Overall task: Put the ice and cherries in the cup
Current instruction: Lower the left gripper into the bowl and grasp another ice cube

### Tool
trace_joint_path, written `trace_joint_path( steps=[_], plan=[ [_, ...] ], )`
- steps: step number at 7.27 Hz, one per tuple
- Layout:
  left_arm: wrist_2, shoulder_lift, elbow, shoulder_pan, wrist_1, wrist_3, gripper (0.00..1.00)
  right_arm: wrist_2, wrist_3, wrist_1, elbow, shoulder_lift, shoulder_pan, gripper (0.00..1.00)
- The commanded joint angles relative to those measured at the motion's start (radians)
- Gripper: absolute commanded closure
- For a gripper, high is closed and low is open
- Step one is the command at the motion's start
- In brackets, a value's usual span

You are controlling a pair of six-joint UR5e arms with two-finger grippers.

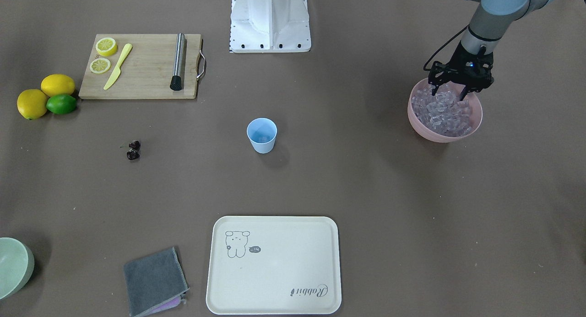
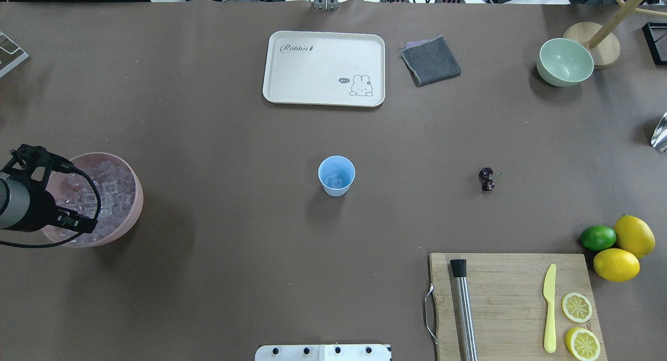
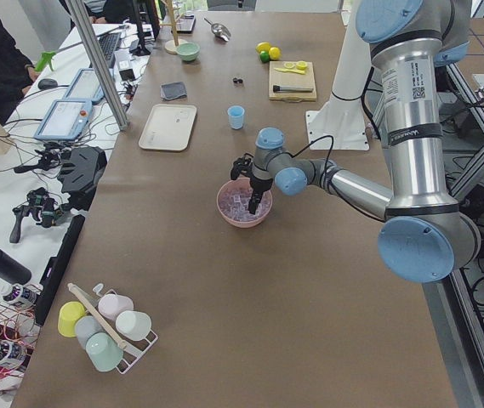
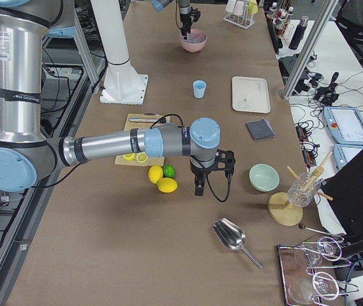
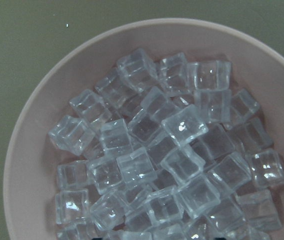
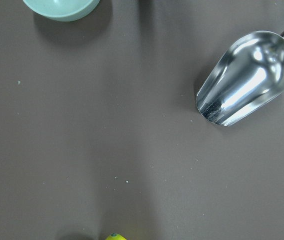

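The pale blue cup [image 2: 336, 175] stands upright mid-table, also in the front view [image 1: 262, 135]; a clear cube seems to lie in its bottom. The dark cherries [image 2: 487, 178] lie on the table right of it [image 1: 133, 150]. The ice [image 5: 166, 150] fills the pink bowl [image 2: 133, 210] at the far left. My left gripper [image 1: 449, 92] is open, with its fingertips down at the ice in the bowl's near side. My right gripper [image 4: 198, 188] hangs over bare table near the lemons; it is open.
A cream tray [image 2: 323, 69] and grey cloth [image 2: 430, 60] lie at the far side. A pale green bowl [image 2: 565, 61] sits far right. A cutting board [image 2: 510, 298] holds a muddler, a yellow knife and lemon halves. Lemons and a lime [image 2: 598, 237] sit beside it. A metal scoop [image 6: 246, 85] lies under the right wrist.
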Motion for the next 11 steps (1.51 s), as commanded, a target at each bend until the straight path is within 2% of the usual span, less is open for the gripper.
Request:
trace_joint_path(
  steps=[1, 6, 10, 11],
  plan=[
    [0.000, 0.001, 0.002, 0.000, -0.002, 0.000, 0.26, 0.000, 0.000, 0.000, 0.002, 0.000, 0.000, 0.00],
    [-0.002, -0.005, 0.021, 0.000, -0.004, 0.000, 0.27, 0.000, 0.000, 0.000, 0.007, 0.000, 0.002, 0.00],
    [-0.006, 0.001, 0.018, 0.000, -0.004, -0.001, 0.56, -0.003, 0.000, 0.000, 0.021, -0.002, 0.002, 0.00],
    [-0.006, 0.001, 0.018, 0.000, -0.004, -0.001, 0.68, -0.002, 0.000, 0.000, 0.021, -0.002, 0.002, 0.00]
  ],
)
